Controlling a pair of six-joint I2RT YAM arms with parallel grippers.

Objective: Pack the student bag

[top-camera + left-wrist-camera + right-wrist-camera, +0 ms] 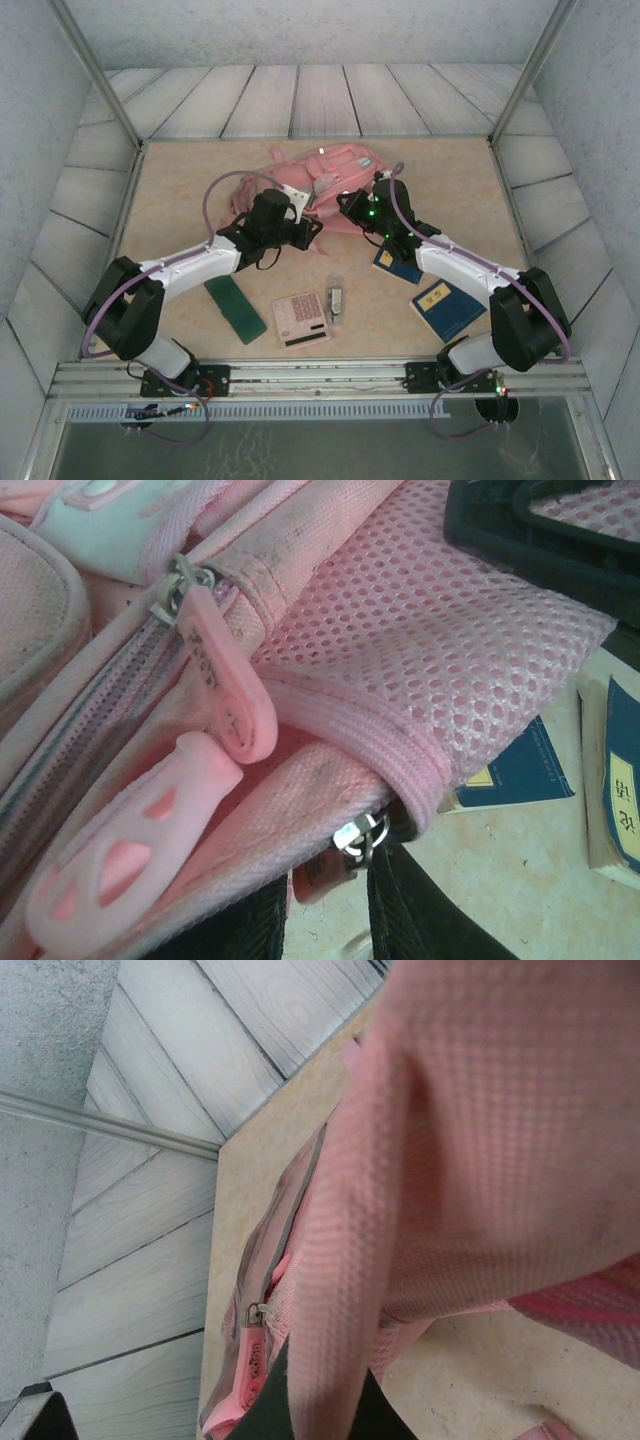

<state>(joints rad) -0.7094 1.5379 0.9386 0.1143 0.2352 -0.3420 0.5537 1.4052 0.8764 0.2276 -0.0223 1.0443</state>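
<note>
Pale plank-printed walls box in a beige surface [180, 200]. The student bag [320, 165] lies crumpled at 12 o'clock on it.

In the top view, the left pincer [300, 228] sits at the bag's 7 o'clock corner. Its wrist view shows the black fingers [420, 925] standing narrow on either side of a small pink zip pull [318, 878], below the mesh side pocket [450, 660]. I cannot tell whether they actually pinch it. They look placed to run that zip open.

The right pincer [352, 207], at the bag's 5 o'clock edge, is clamped on a fold of its pink fabric. This is probably to brace the bag against the pull.

Things to pack wait along the near edge:
- a dark green pad [233, 308] at 7 o'clock
- a pink calculator [302, 318] at 6
- a small silvery item [336, 300] just beside the calculator
- a blue book [396, 266] and a second blue book [447, 308] at 4 to 5

The books' yellow labels carry characters too small to read. The raised lettering on the large zip pull [225, 695] is also illegible.
</note>
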